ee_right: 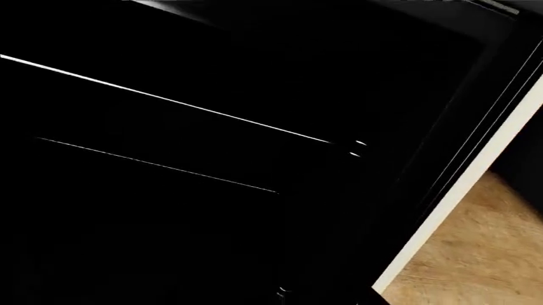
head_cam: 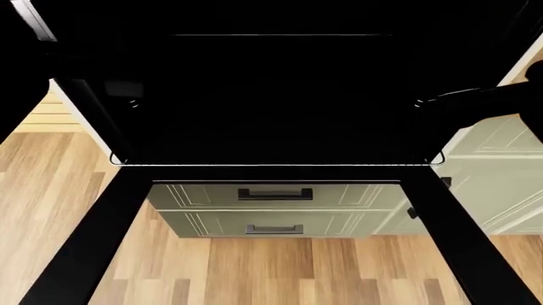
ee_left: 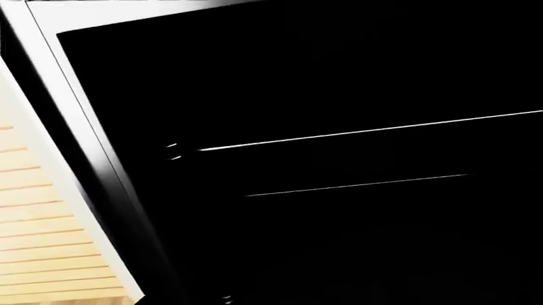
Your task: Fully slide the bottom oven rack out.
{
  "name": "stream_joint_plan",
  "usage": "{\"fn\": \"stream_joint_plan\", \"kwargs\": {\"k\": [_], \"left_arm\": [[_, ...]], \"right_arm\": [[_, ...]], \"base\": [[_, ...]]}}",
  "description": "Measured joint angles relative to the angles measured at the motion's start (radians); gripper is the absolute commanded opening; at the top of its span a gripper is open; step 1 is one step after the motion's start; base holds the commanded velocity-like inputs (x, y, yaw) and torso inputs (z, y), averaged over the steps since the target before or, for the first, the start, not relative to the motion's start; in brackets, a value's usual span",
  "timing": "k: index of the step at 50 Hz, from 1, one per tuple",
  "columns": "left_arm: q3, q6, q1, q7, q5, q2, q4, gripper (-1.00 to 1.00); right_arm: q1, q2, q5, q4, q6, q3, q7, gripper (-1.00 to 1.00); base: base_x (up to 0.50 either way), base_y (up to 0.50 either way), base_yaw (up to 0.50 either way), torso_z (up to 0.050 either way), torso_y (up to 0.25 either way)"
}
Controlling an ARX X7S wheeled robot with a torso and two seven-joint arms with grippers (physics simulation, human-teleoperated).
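1. Honestly it's super dark. In the head view the oven (head_cam: 280, 95) is a black cavity, and the bottom oven rack (head_cam: 271, 164) only shows as a thin silver front bar with rounded corners, running across the opening above the green drawers (head_cam: 271, 206).
2. The door frame (head_cam: 85, 248) hangs open toward the wood floor (head_cam: 271, 273).
3. Grippers: I can't see either one. Both wrist views show mostly black cavity with thin bright lines, probably rack wires (ee_left: 365, 130). So whether either gripper is spread or pinching, can't tell.
4. A dark arm shape (head_cam: 484, 101) sits at the right edge, near the rack's right corner but seemingly above it.
5. To do it well, I'd grab the front bar near its middle and pull straight out, level, so it doesn't jam on the rails.
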Motion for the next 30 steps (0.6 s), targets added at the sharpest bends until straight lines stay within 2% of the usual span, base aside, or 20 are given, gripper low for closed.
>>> {"fn": "stream_joint_plan", "kwargs": {"k": [30], "left_arm": [[0.016,0.016,0.001,0.011,-0.001,0.001,0.005,1.00]], "right_arm": [[-0.018,0.000,-0.018,-0.007,-0.021,-0.012,-0.024,1.00]], "base": [[0.00,0.00,0.00,0.001,-0.181]]}}
